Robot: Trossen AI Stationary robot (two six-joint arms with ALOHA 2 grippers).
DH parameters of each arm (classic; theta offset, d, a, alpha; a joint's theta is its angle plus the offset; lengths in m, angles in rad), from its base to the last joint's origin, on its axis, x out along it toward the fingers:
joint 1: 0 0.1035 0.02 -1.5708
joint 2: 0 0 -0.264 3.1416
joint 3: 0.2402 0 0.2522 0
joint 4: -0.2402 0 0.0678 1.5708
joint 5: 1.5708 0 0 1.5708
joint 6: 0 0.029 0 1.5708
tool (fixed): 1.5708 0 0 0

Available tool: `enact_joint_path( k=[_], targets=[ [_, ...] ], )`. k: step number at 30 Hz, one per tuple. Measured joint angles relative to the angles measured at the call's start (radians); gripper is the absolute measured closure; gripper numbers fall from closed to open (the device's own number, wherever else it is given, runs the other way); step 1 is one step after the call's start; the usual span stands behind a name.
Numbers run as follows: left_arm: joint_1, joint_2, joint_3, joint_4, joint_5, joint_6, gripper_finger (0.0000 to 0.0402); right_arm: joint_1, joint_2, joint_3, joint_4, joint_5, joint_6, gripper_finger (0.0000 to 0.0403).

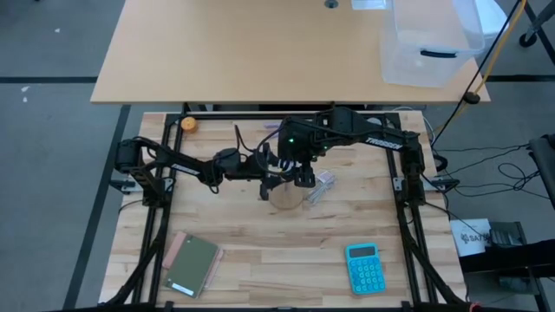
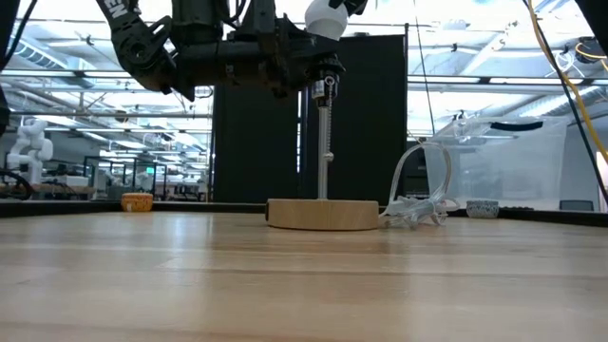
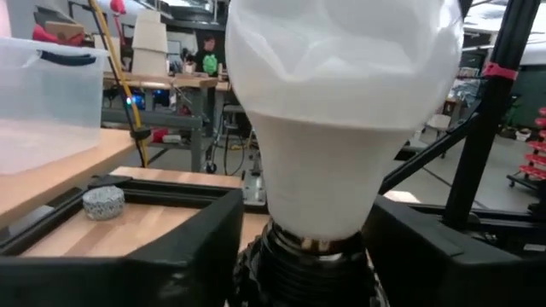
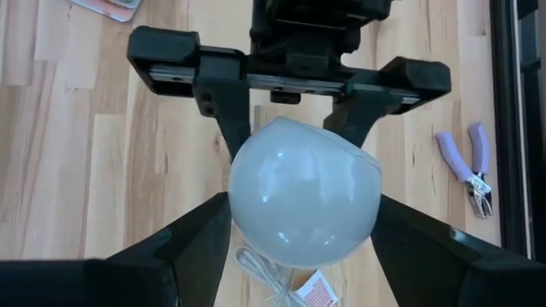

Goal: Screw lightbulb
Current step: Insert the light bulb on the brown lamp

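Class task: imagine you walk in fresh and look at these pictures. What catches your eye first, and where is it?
First, the white lightbulb at the table's middle, seated in a black socket above a round wooden base. Both dark arms meet there: the left gripper grips the socket below the bulb, the right gripper flanks the bulb. Next, the blue calculator near the front edge.

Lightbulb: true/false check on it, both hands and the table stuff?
1. The lightbulb sits in the black socket. True.
2. The right hand grips the lightbulb from both sides. True.
3. The left hand is parked at the table's edge. False: the left hand holds the socket under the lightbulb.
4. The calculator touches the wooden base. False: the calculator lies well apart from the wooden base.
5. Purple pliers lie on the table. True.
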Motion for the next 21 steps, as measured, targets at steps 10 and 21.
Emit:
enact_joint_path(
  k=[10,21],
  targets=[
    [-0.001,-0.011,0.0,-0.011,0.005,0.006,0.0103,0.0,0.0,0.0,-0.001,0.0,0.0,0.0145],
    [-0.003,-0.135,0.0,-0.237,-0.002,0.087,0.0102,0.0,0.0,0.0,-0.002,0.003,0.0,0.0145]
  ],
)
